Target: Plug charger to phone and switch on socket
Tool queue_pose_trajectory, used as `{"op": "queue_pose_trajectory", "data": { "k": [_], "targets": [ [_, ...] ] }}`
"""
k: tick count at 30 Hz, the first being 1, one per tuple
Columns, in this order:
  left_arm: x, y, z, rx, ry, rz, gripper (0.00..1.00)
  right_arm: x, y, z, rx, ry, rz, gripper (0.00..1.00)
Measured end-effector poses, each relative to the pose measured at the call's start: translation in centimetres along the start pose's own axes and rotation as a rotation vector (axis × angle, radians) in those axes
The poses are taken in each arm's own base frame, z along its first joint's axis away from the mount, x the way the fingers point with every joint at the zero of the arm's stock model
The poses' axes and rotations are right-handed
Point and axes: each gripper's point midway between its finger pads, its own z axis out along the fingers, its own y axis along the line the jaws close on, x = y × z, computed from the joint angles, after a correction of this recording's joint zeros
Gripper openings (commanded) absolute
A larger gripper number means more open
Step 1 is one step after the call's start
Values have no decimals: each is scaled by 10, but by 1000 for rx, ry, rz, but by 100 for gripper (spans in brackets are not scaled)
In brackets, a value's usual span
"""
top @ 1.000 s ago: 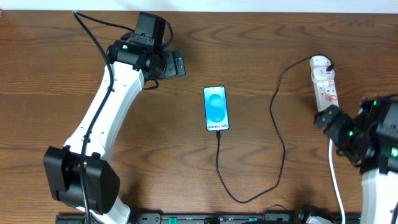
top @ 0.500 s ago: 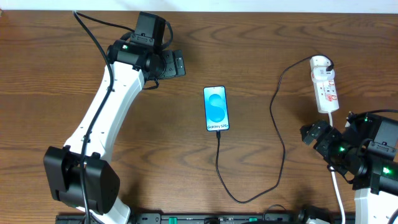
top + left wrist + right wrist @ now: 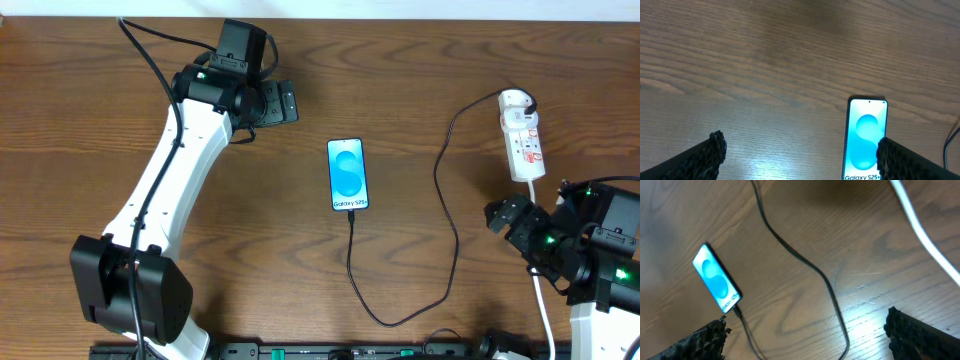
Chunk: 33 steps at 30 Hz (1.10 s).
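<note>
The phone (image 3: 347, 175) lies flat mid-table, screen light blue with "Galaxy S25+" text; it also shows in the left wrist view (image 3: 866, 137) and the right wrist view (image 3: 716, 278). The black charger cable (image 3: 448, 240) has its plug in the phone's near end, loops toward the front and runs up to the socket (image 3: 523, 140), a white power strip at the right. My left gripper (image 3: 283, 103) is open and empty, up and left of the phone. My right gripper (image 3: 507, 217) is open and empty, just below the socket.
The strip's thick white cord (image 3: 540, 300) runs from the socket toward the front edge past my right arm; it also crosses the right wrist view (image 3: 925, 237). The wooden table (image 3: 80, 150) stretches around both arms.
My right arm has pulled back from beside the socket toward the front edge, then held still. The left arm, phone and cable have not moved.
</note>
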Motion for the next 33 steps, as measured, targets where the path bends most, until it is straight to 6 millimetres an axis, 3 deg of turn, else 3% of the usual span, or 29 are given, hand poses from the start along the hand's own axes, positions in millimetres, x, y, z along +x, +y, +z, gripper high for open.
{"op": "queue_pose_trajectory", "data": {
  "k": [9,15,21,27,33],
  "targets": [
    [0,0,0,0,0,0,98,-4,1,5,-1,-32,-168,99],
    [0,0,0,0,1,0,98,-5,29,13,-136,-170,-434,99],
    [0,0,0,0,0,0,98,11,54,18,-281,-318,-654,99],
    [0,0,0,0,-1,0,98,19,71,11,-387,-496,-772,99],
    [0,0,0,0,0,0,98,25,74,7,-428,-632,-824,99]
  ]
}}
